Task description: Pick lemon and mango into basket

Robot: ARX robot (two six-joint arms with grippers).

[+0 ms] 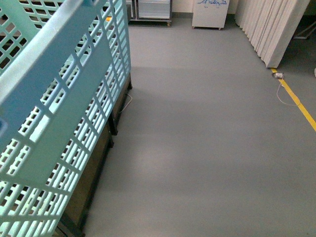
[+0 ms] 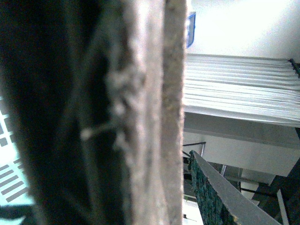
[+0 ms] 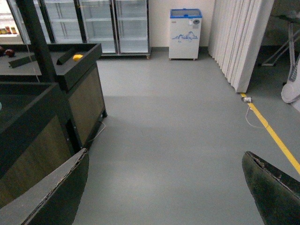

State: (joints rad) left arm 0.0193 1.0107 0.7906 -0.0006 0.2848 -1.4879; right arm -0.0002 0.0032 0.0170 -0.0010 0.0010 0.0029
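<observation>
Basket (image 1: 59,98) is way up close in the front view. It's tipped over at an angle and its slotted aqua wall fills the whole left side. You can't see into it from here, so no idea what's inside. Behind and below it is the dark stand (image 1: 96,173), and the rest is bare grey floor (image 1: 207,148).

Left wrist view is mostly a blurry grey-brown handle (image 2: 159,70) right in front of the lens, with a sliver of aqua basket off in one corner. The left gripper (image 2: 164,154) looks clamped on that handle. The one finger (image 2: 211,197) you can see sits tight against its edge, and the other is hidden behind it.

Right gripper (image 3: 166,154) has its fingers spread wide with nothing between them, hanging over the floor just off the stand's front edge.

Besides some dark red round fruits at the far left, the only fruit I can really spot is a little yellow fruit (image 3: 78,57) in the stand's upper tray. It's near the tray's end corner, just beside a dark divider bar. It's too small to call lemon or mango.

Further back there are glass-door fridges (image 3: 112,23) and a small white freezer (image 3: 185,33) along the wall. There's also a pale curtain (image 3: 236,42), plus a yellow line (image 3: 274,136) on the floor.
</observation>
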